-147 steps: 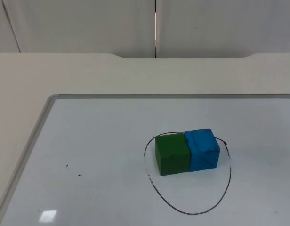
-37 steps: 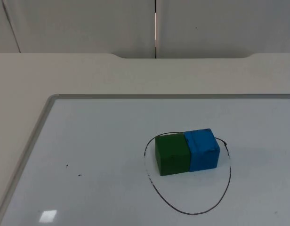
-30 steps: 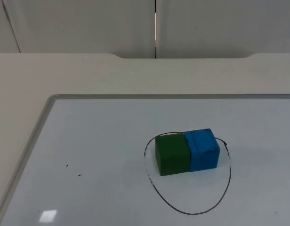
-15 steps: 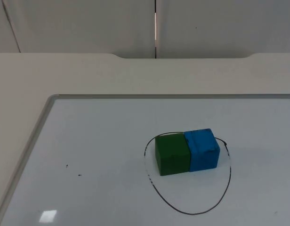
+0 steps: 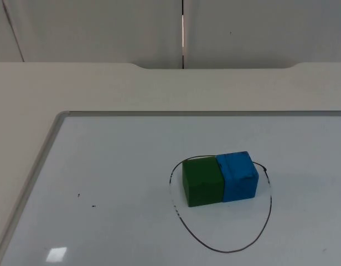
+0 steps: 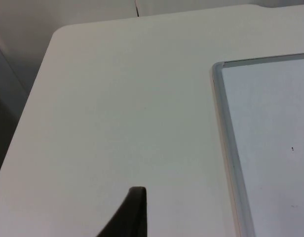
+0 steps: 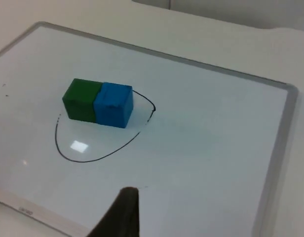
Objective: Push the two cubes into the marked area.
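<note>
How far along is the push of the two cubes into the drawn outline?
Nearly or fully done: the green cube and blue cube sit touching inside the black outline on the whiteboard, at its far edge. Nothing is in hand; neither cube is being touched. At most a nudge deeper remains.

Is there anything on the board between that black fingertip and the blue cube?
Only bare whiteboard, crossed by the drawn black outline around the blue cube; the right wrist view shows this from the right gripper's fingertip.
</note>
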Motion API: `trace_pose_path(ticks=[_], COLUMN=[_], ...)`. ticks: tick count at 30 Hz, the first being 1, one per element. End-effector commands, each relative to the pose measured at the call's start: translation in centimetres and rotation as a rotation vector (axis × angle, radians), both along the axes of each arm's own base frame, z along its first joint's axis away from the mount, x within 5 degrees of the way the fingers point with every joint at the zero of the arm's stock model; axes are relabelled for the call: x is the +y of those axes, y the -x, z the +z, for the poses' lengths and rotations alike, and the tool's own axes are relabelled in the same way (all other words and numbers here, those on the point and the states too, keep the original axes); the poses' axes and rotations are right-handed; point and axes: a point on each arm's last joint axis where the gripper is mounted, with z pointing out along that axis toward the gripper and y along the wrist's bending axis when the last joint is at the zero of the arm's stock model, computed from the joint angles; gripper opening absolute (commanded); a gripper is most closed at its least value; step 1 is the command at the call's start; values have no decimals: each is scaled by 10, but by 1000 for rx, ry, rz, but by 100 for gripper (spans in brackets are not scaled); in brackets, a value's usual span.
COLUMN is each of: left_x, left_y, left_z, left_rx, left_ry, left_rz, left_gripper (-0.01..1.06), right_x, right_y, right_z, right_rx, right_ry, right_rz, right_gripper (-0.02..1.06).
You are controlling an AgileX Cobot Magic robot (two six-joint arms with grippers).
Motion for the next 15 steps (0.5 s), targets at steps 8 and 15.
trace_pose_path(ticks=[8, 15], left_x=[-1, -1], left_y=[1, 1], left_z=[-1, -1], left_rx=[2, 2], left_ry=[11, 11], left_rz=[-3, -3], left_gripper=[105, 105], right_x=[1, 1], right_y=[1, 1], right_z=[0, 0], right_rx=[-9, -9], right_ry=[8, 8], right_rz=[-116, -194], right_gripper=[105, 105])
